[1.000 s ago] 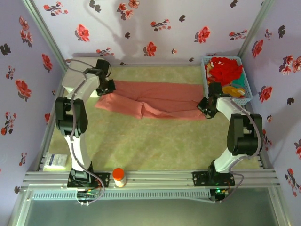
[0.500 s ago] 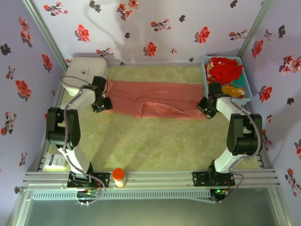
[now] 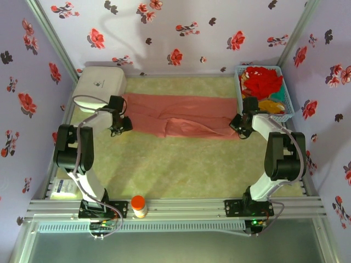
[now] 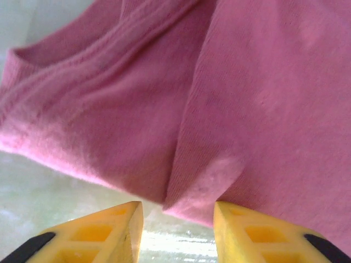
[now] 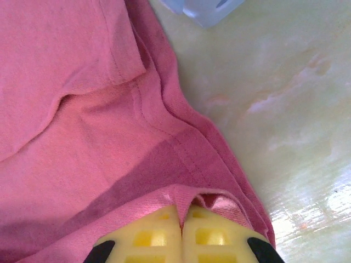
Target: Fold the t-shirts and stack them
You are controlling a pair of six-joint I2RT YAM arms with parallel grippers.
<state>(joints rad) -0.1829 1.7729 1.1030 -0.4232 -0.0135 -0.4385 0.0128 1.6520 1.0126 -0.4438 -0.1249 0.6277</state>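
Since a second ago the left arm has drawn back off the white box (image 3: 98, 82) to the left end of the pink t-shirt (image 3: 181, 114), which lies folded across the far side of the table (image 3: 181, 170). On its bent arm the left gripper (image 4: 176, 211) sits low, jaws apart before a cloth fold; the right gripper (image 5: 182, 216) is closed and seems to pinch the right hem. Probably the first fold is being adjusted: the left jaws must next close on that edge.

The left end effector's (image 4: 176, 219) yellow fingers (image 4: 109, 230) stand parted just beside the salmon-pink t-shirt's (image 4: 230, 98) edge.
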